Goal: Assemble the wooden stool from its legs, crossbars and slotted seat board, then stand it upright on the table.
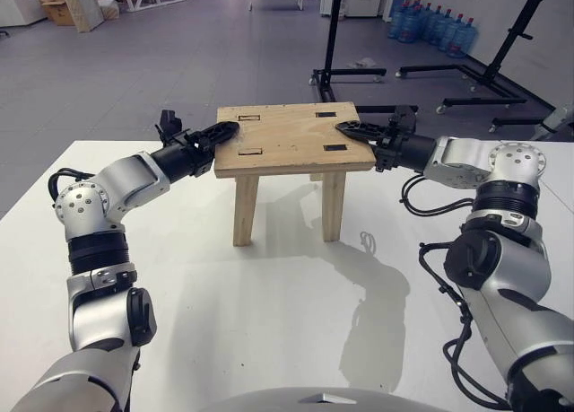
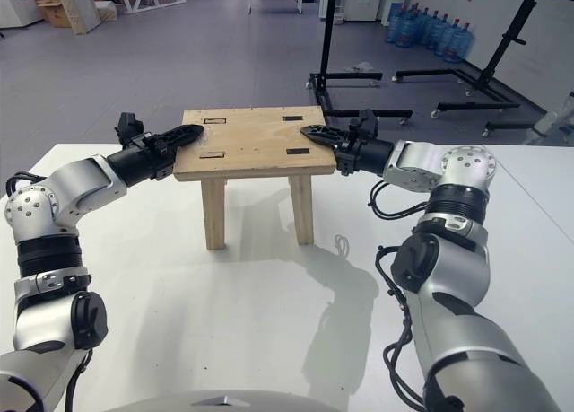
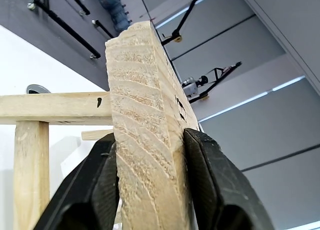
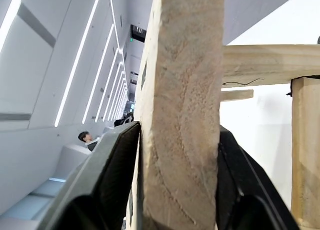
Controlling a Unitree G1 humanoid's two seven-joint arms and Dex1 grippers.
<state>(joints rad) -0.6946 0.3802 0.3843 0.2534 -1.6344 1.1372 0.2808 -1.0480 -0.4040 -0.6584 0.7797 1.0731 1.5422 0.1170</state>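
- The pale wooden stool (image 1: 289, 161) is held tipped toward the robot and looks fully assembled. It is near the far edge of the white tabletop (image 1: 269, 331), about midway between the left and right edges.
- Its flat, light plywood seat board (image 1: 291, 135) is tilted, its near edge lower, with four dark rectangular slots (image 1: 335, 148) showing near its corners.
- Two square pale wooden legs (image 1: 245, 210) are in plain sight at the front, and their feet appear to rest on the tabletop. The rear legs are mostly hidden behind them.
- A horizontal pale wooden crossbar (image 3: 50, 107) runs under the seat board, joining the top of a leg.
- The black two-fingered left pincer (image 1: 224, 131) is closed on the left edge of the seat board. One finger (image 3: 95, 185) presses on each face of the board.
- The black two-fingered right pincer (image 1: 348, 127) clamps the right edge of the seat board in the same way, with its fingers (image 4: 105, 180) above and below.
- Judged from this, the task is at its final step: the stool is built and still being set down.
- The next move calls for both pincers to lower the rear legs to the tabletop, then open and draw straight outward, level, without tipping or dragging the stool.
- Beyond the far edge, black wheeled metal stands (image 1: 334, 35) are on the grey floor.
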